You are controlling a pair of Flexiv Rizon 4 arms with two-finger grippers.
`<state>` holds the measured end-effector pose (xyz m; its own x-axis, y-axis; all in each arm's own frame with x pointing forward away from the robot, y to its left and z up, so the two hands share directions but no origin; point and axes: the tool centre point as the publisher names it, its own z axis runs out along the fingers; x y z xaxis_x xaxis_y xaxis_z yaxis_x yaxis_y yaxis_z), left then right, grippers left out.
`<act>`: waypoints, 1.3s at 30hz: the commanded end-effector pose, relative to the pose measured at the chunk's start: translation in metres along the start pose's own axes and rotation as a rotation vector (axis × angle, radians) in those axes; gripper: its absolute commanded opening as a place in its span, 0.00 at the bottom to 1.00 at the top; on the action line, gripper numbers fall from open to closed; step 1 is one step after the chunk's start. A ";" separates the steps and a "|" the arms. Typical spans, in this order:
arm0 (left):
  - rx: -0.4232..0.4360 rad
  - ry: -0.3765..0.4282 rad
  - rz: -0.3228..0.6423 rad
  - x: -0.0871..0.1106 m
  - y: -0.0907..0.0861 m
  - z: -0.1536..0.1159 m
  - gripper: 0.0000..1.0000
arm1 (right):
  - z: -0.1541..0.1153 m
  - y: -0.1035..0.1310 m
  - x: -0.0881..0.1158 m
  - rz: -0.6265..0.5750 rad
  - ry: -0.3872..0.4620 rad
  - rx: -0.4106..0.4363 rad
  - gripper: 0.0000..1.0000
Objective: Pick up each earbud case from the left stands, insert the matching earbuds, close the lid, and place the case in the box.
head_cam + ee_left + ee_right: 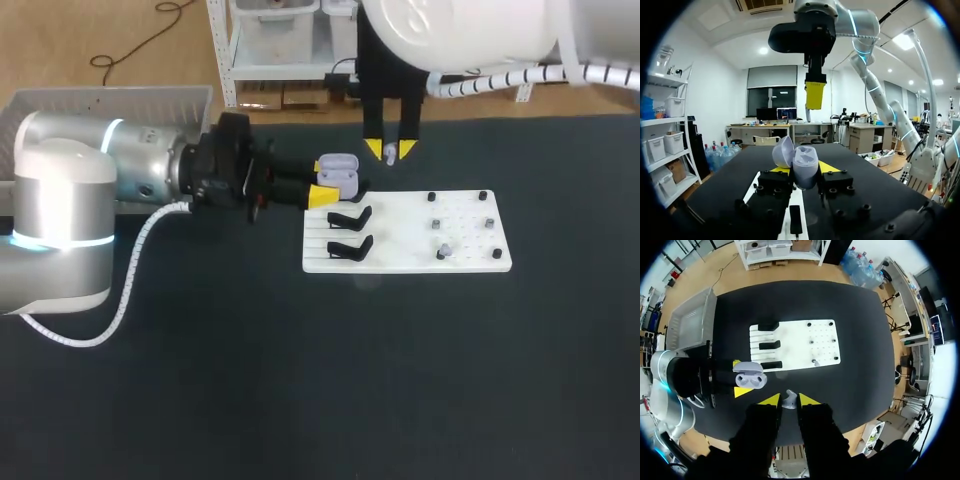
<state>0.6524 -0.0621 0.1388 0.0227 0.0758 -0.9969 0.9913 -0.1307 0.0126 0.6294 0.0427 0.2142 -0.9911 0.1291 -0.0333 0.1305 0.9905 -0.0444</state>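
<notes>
right wrist view: the right gripper (789,401) has its fingers narrowed on a small pale earbud (788,399), pinched between the yellow tips. the tips cover part of it, so i cannot tell which way its stem points. in the head view it shows just under the tips, raised high off the table (300,380).

the left gripper (804,169) clamps the lilac case (805,167) from its far and near sides. the case's base shows between the black fingers in the left wrist view. the case's mouth faces up and both wells show from above. its lid (783,151) stands open, tilted back on the far side. its long axis runs left to right, along the left fingers. the case is held in the air at the left end of the white board (420,262), by the black stands (350,232). the views disagree on which stand it hangs over, so i cannot tell. three stands show from above, but only two are clear in the head view. in the left wrist view the right gripper hangs above and beyond the case, side-on, its gap unreadable.

small bits sit among the pegs (458,215) on the board's right half, too tiny to name. bare dark table lies wide on the near side and to the board's right. the box (110,100) sits at the far left, well apart from the board.
</notes>
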 end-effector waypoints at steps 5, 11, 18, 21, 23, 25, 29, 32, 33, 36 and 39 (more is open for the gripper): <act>0.010 0.006 0.022 -0.002 -0.001 0.009 0.00 | -0.005 0.018 -0.003 0.069 0.033 0.086 0.00; 0.024 0.006 0.019 -0.001 -0.003 0.013 0.00 | 0.002 0.017 -0.003 0.181 0.050 0.104 0.00; 0.028 0.007 0.012 0.000 -0.004 0.015 0.00 | 0.003 0.019 0.001 0.250 0.040 0.100 0.00; 0.028 0.007 0.012 0.000 -0.004 0.015 0.00 | 0.003 0.019 0.001 0.250 0.040 0.100 0.00; 0.028 0.007 0.012 0.000 -0.004 0.015 0.00 | 0.003 0.019 0.001 0.250 0.040 0.100 0.00; 0.028 0.007 0.012 0.000 -0.004 0.015 0.00 | 0.003 0.019 0.001 0.250 0.040 0.100 0.00; 0.028 0.007 0.012 0.000 -0.004 0.015 0.00 | 0.003 0.019 0.001 0.250 0.040 0.100 0.00; 0.028 0.007 0.012 0.000 -0.004 0.015 0.00 | 0.003 0.019 0.001 0.250 0.040 0.100 0.00; 0.028 0.007 0.012 0.000 -0.004 0.015 0.00 | 0.002 0.021 0.001 0.252 0.024 0.138 0.00; 0.028 0.007 0.012 0.000 -0.004 0.015 0.00 | 0.002 0.025 0.000 0.271 -0.005 0.182 0.00; 0.028 0.007 0.012 0.000 -0.004 0.015 0.00 | 0.001 0.026 0.001 0.299 -0.008 0.199 0.00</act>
<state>0.6448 -0.0758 0.1376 0.0357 0.0794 -0.9962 0.9874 -0.1563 0.0230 0.6314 0.0618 0.2112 -0.9118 0.4036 -0.0753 0.4104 0.8897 -0.2003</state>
